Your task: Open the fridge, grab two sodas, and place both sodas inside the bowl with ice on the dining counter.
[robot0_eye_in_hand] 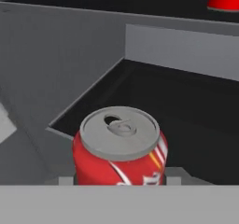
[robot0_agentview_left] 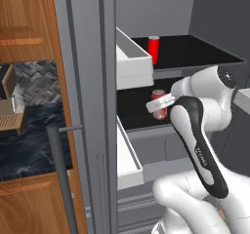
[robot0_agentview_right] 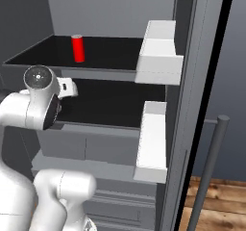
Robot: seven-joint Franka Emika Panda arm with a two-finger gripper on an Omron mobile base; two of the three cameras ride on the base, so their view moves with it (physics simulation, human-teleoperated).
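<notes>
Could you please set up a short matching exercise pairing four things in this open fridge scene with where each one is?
Things:
1. upright soda can
2. soda can with silver top
3. white door bin
4. gripper

Places:
A. lower shelf
B. on the open door
C. upper shelf
D. either side of the lower can

Pairs: 1-C, 2-A, 3-B, 4-D

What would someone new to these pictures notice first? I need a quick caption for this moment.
The open fridge, its dark shelves nearly bare. One red soda can stands upright alone on the upper shelf. A second red can sits on the shelf below, silver top showing, right at the white arm's hand, between its fingers.
</notes>
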